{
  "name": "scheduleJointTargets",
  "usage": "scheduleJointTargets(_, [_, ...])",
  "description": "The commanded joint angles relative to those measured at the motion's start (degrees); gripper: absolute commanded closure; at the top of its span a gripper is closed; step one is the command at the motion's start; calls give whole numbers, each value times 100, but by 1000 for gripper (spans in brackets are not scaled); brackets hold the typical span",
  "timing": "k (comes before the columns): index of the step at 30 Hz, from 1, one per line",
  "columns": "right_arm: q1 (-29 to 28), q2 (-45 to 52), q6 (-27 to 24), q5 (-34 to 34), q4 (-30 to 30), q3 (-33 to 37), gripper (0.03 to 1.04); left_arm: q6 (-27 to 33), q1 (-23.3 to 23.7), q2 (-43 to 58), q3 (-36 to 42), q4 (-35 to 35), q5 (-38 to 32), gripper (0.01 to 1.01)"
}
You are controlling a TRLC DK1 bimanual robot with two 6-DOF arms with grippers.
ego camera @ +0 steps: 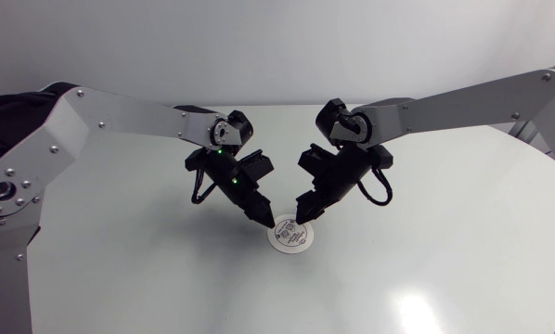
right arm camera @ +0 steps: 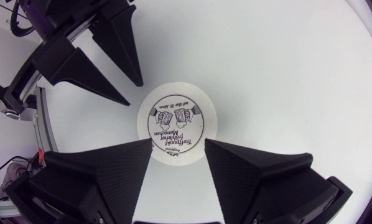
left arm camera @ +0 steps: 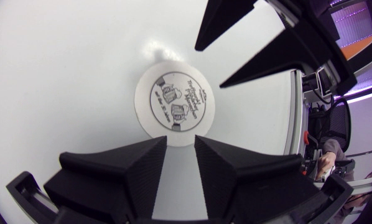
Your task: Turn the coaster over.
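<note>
A round white coaster lies flat on the table, its black printed side up. My left gripper hangs just over the coaster's left edge. Its fingers are drawn close together, slightly open with nothing between them. In the left wrist view the coaster lies just ahead of the left gripper. My right gripper hovers over the coaster's right edge, open and holding nothing. From the right wrist the coaster shows ahead of the right gripper, with the left fingers beyond it.
The white table stretches bare around the coaster on all sides. Both arms slant in from the side edges and meet near the middle, their tips a few centimetres apart.
</note>
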Motion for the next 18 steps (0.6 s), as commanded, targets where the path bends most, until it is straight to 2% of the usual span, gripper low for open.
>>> scheduleJointTargets(1, [-54, 1, 77, -48, 25, -289, 297, -119, -112, 440, 332, -47, 1, 687])
scheduleJointTargets(5, [-98, -16, 68, -66, 140, -517, 297, -216, -261, 827, 446, -64, -8, 687])
scheduleJointTargets(7, [-177, -34, 50, -101, 192, -596, 297, -225, -235, 1011, 587, -328, -17, 689])
scheduleJointTargets(14, [-467, 45, 77, -400, 157, -596, 297, -110, -191, 950, 376, -425, -17, 689])
scheduleJointTargets(18, [-485, 177, 200, -558, 78, -596, 261, -110, -226, 976, 376, -381, -17, 689])
